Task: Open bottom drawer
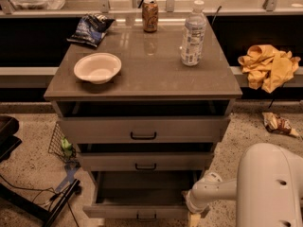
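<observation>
Pulling straight out, along the runners, is what this step calls for. The bottom drawer (113, 212) already stands well out of the cabinet, its plain grey inside open to view, so by my reading little travel is left. The gripper (195, 217) sits low at the drawer's right front corner, touching it or just beside it; I cannot tell whether it is open or closed, nor whether it holds anything. The small black handle (147, 216) lies to the gripper's left, at the middle of the drawer front, apart from it. Any further pull is best made from that handle, or at least level and square, since a tug at 1 corner may skew the drawer and jam it.

Above the gripper and to its left are the 2 other drawers: the middle drawer (144, 161), slightly out, and the top drawer (142, 129), also ajar. Their overhang crowds the space above, so a rising wrist could knock them. Higher up, the cabinet top (151, 79) carries a white bowl (97, 67), a water bottle (193, 34), a can (150, 15) and a chip bag (91, 27); a hard jerk could topple the bottle. Far left of the gripper, a wire basket (60, 143) and cables lie on the floor. The robot's white body (270, 188) stands immediately to the right.
</observation>
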Robot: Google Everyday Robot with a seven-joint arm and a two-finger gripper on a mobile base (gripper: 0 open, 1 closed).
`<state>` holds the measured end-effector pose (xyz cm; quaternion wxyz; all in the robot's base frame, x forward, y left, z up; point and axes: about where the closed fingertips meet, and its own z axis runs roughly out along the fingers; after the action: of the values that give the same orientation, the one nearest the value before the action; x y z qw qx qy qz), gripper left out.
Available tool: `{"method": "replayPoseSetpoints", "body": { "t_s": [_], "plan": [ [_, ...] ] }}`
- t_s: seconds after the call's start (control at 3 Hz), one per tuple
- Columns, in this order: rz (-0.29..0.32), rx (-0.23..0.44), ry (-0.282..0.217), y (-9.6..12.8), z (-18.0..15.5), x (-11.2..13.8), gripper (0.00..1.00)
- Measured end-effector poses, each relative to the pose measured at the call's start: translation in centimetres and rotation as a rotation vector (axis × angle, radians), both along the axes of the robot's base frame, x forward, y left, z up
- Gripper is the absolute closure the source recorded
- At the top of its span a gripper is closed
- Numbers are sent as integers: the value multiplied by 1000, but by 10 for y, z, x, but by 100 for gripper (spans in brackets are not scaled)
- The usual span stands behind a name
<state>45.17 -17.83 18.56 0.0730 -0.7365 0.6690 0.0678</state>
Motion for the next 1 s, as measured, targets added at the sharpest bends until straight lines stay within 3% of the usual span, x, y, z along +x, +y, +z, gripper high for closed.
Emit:
{"method": "replayPoseSetpoints", "body": {
  "t_s": [0.33,0.67,1.0],
  "plan": [
    [1,1,3,0,-1,-1,41],
    [-3,1,6,0,-2,-4,72],
    [-112,-9,27,-24,-3,-35,95]
  ]
}}
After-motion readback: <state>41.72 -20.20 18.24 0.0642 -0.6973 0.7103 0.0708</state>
